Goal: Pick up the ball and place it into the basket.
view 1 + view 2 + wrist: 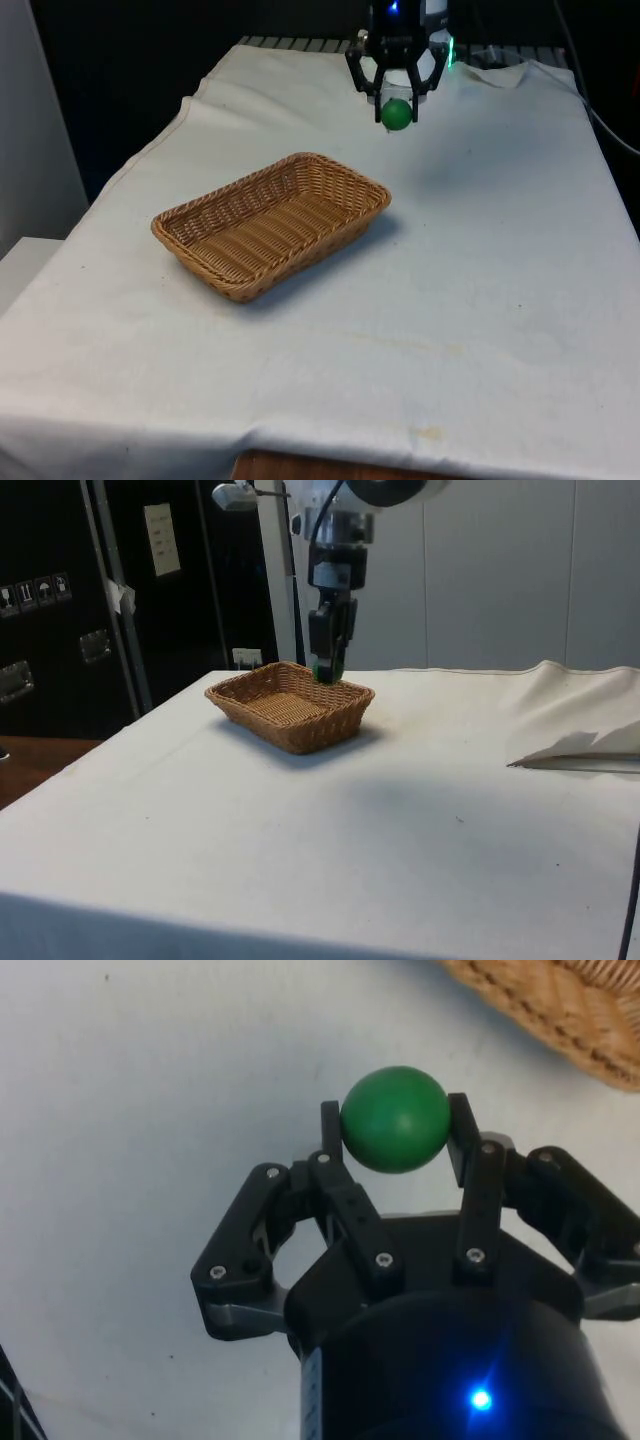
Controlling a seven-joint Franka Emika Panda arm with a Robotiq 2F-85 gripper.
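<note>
A green ball hangs in the air above the white cloth, held between the two black fingers of my gripper. In the wrist view the ball sits squeezed between the fingertips, with my gripper shut on it. An oblong woven wicker basket lies on the table, nearer the camera and toward the front view's left of the gripper; nothing lies in it. From the side, the gripper hovers in front of the basket's far rim, where a sliver of the ball shows.
A corner of the basket shows in the wrist view, a short way from the ball. The cloth is rumpled into a raised fold at the side view's right.
</note>
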